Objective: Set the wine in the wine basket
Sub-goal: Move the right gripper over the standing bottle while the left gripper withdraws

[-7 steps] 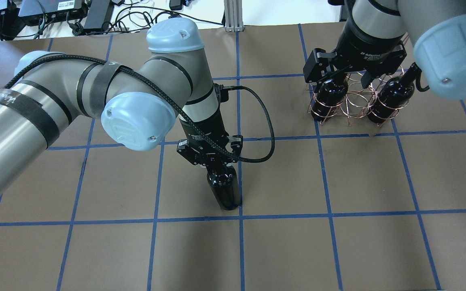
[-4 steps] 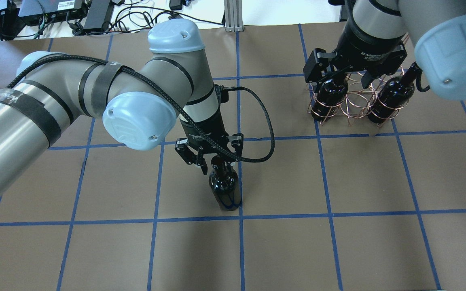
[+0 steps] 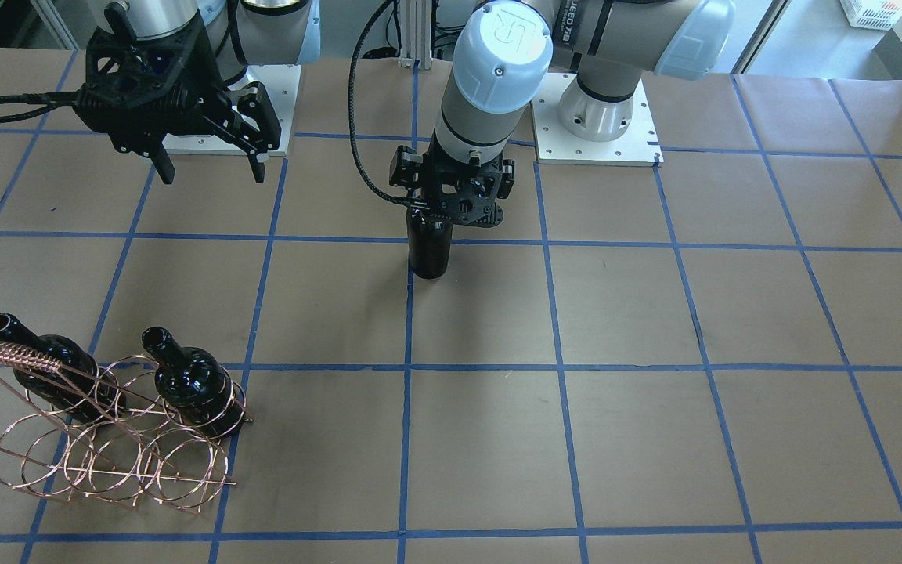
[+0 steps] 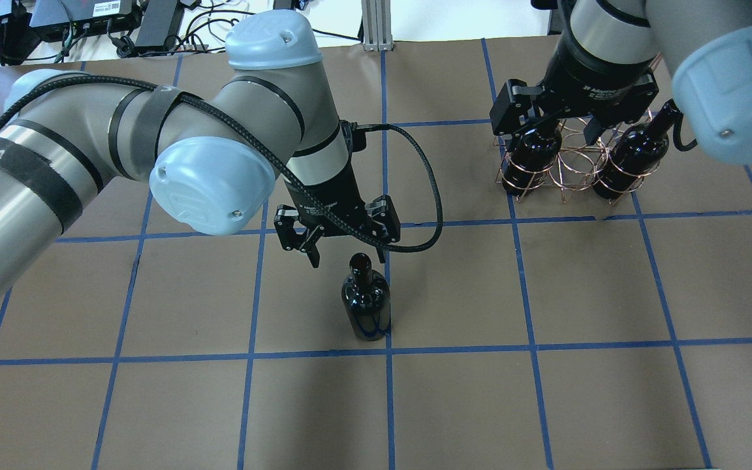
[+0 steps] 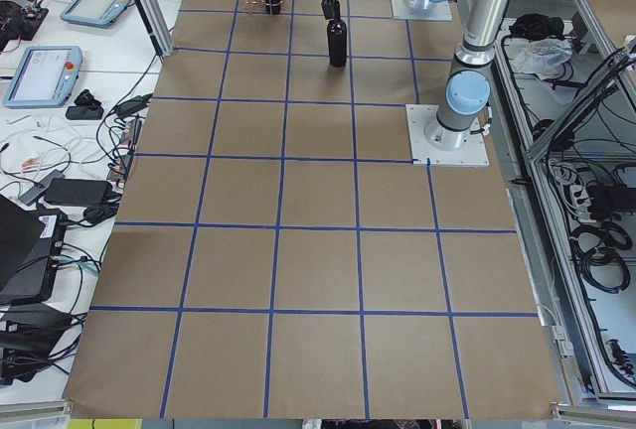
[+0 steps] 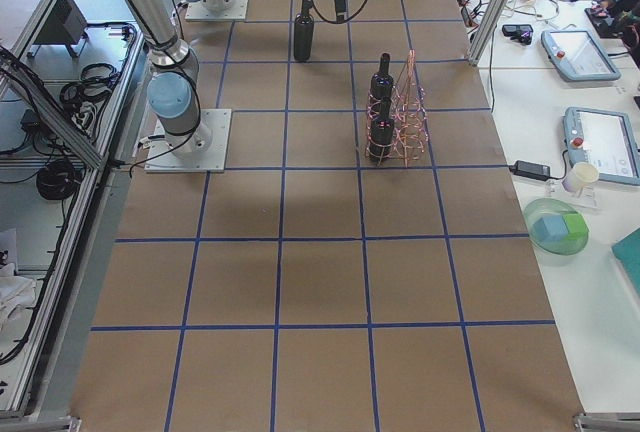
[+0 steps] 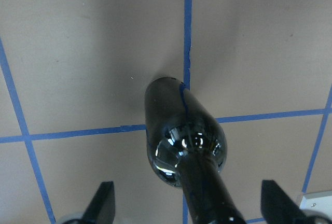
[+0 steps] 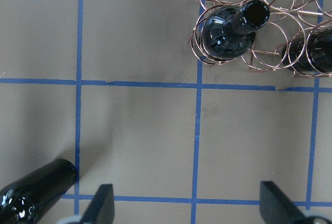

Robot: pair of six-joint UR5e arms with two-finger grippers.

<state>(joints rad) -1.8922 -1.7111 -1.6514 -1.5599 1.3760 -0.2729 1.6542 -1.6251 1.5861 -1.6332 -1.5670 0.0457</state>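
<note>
Left claw [image 4: 350, 253] hangs spread and empty over the wine [image 4: 366, 307], upright mid-bench; the wine basket [image 4: 572, 163] sits toward the far edge, right side. Best lift clear, leaving the bottle standing.

I run this rig in a robotics lab: the worktop [image 5: 318, 270] is papered brown and gridded with blue tape [image 5: 318, 228], arm bases are bolted to metal plates [image 5: 472, 156] along one edge, and teach pendants [image 5: 37, 74] and loose cables [image 5: 127, 109] crowd the benches [image 5: 89, 52] past the opposite edge.
</note>
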